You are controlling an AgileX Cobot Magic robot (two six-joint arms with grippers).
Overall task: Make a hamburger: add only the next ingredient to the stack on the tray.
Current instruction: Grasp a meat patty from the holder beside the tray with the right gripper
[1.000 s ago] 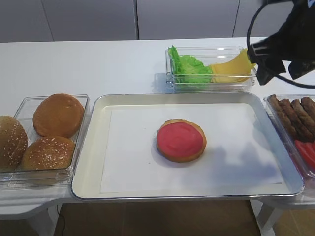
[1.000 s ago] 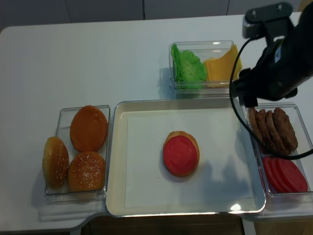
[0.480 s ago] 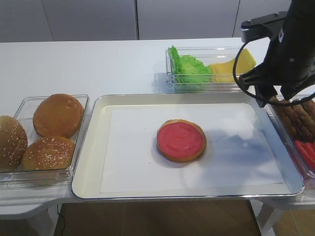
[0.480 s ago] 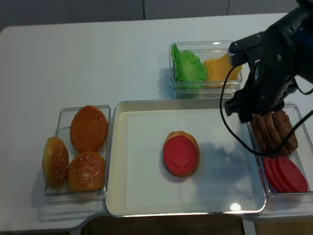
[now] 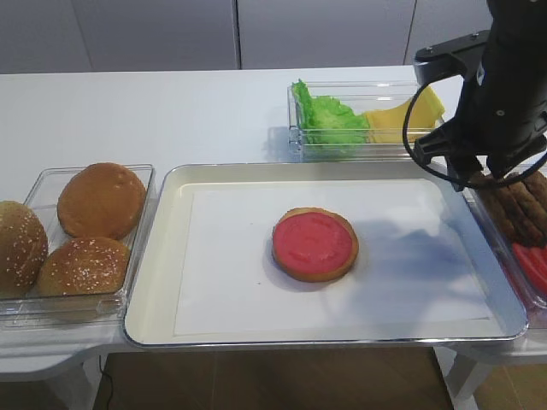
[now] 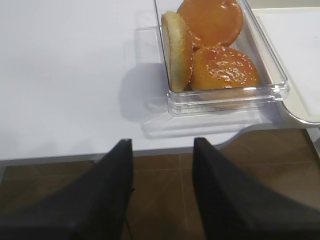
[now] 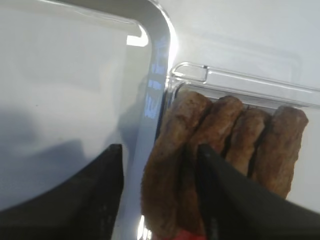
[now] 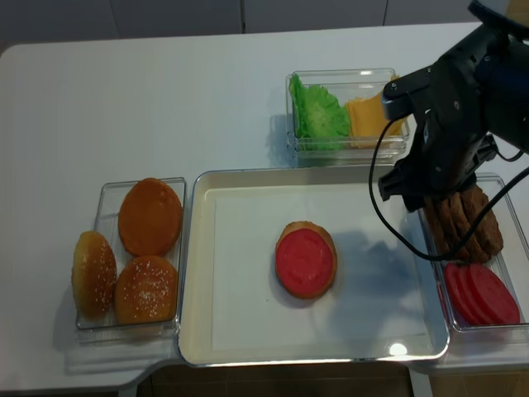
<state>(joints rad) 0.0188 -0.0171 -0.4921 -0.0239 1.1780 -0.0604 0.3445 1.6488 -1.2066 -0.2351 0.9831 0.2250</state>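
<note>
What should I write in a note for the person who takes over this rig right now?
Right gripper: open, its fingers astride the nearest patty, standing on edge in the right tub; not gripped yet.
Left gripper: open, empty, hanging off the table edge near the buns.
Stack: bun base with a red tomato slice, at the middle of the tray.
Done: base and tomato slice.
Left: grip one patty, lift it, lay it flat on the tomato slice.

A white table (image 5: pixel 154 111) stands before grey cabinet doors (image 5: pixel 154 34), brown floor (image 6: pixel 165 200) below.
</note>
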